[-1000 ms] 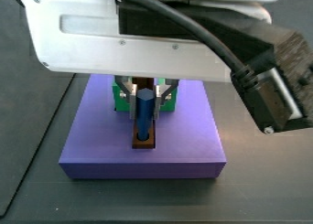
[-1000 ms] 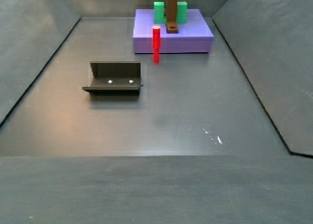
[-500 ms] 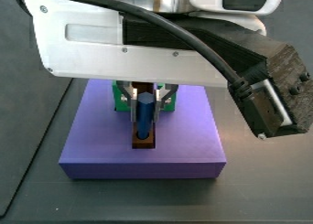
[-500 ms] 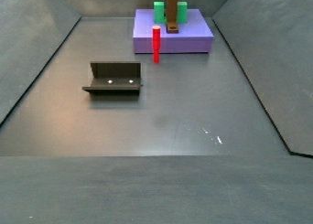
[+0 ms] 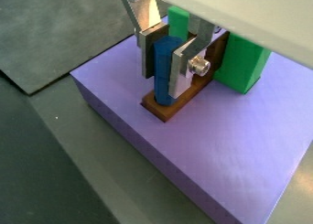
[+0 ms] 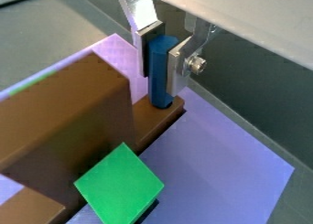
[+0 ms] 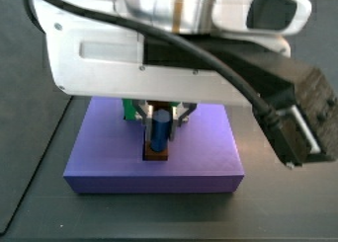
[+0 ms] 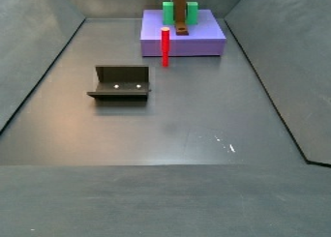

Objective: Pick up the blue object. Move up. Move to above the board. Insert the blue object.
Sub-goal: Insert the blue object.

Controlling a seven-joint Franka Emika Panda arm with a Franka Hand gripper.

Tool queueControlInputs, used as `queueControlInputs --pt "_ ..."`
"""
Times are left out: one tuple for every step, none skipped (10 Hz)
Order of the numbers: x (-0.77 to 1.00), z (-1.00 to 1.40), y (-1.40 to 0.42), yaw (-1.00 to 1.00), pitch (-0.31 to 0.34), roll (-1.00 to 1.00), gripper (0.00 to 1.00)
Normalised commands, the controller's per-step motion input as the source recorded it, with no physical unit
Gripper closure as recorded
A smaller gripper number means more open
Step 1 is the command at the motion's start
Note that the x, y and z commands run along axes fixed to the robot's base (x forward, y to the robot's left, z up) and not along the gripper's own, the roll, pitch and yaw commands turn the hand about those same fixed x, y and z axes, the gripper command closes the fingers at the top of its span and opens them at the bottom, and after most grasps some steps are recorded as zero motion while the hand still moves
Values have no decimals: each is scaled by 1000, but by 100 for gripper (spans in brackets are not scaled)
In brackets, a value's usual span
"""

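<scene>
The blue object (image 5: 160,89), a dark-blue peg, stands upright with its lower end in the hole at the end of the board (image 5: 171,107). The board is a brown plank lying on the purple slab (image 5: 232,164). My gripper (image 5: 167,74) is shut on the peg, one silver finger (image 5: 188,63) on each side. The peg (image 6: 160,95), board (image 6: 73,118) and gripper (image 6: 160,74) show in both wrist views. In a side view the peg (image 7: 160,135) stands in the board (image 7: 157,153) under the gripper (image 7: 160,116). In a side view the board (image 8: 184,20) is far off; the gripper is out of view there.
Green blocks (image 5: 239,63) (image 6: 119,177) stand on the slab beside the board. A red peg (image 8: 165,45) stands at the front edge of the slab (image 8: 195,43). The fixture (image 8: 122,83) stands on the grey floor at the left. Sloping walls enclose the floor.
The gripper has moved down with the blue peg. The peg's top stands lower over the board than before. The arm's white housing fills more of a side view.
</scene>
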Motion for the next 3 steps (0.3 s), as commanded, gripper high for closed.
queueControlInputs --pt "137 -331 0 0 0 0 100" --pt "74 -349 0 0 0 0 100" --pt "0 0 0 0 0 0 100"
